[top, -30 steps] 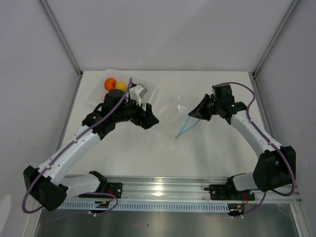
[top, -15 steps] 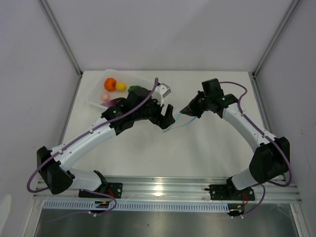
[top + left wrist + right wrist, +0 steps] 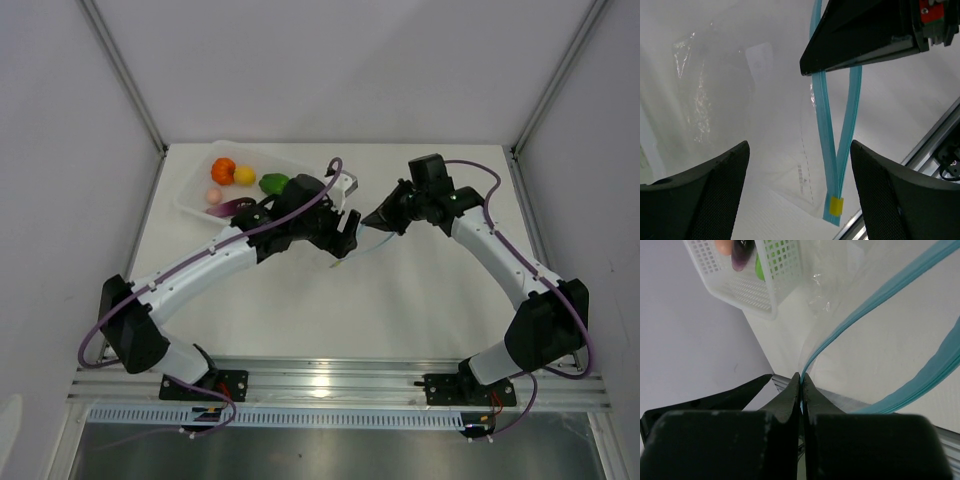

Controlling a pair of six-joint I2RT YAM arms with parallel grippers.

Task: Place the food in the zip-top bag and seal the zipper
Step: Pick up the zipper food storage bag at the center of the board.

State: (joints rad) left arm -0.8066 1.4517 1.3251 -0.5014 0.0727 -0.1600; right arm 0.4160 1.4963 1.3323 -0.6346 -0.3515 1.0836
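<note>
The clear zip-top bag (image 3: 740, 100) lies at mid table between both grippers. Its teal zipper (image 3: 832, 150) hangs open in two strips that meet at a yellow clip (image 3: 836, 205); it shows faintly from above (image 3: 365, 247). My right gripper (image 3: 372, 220) is shut on one zipper strip (image 3: 801, 385) and holds it up. My left gripper (image 3: 800, 145) is open and empty, hovering over the bag's mouth (image 3: 345, 232). The food sits in the tray: orange fruit (image 3: 223, 170), lemon (image 3: 244, 175), green pepper (image 3: 273, 183), peach (image 3: 213, 196), eggplant (image 3: 235, 207). The cucumber is not visible.
The white mesh-walled tray (image 3: 190, 190) stands at the back left, also in the right wrist view (image 3: 755, 290). The metal rail (image 3: 320, 385) runs along the near table edge. Walls close in the table on three sides.
My left arm swung right from the tray to the bag, its gripper open. My right gripper drew the zipper strip leftward towards it.
</note>
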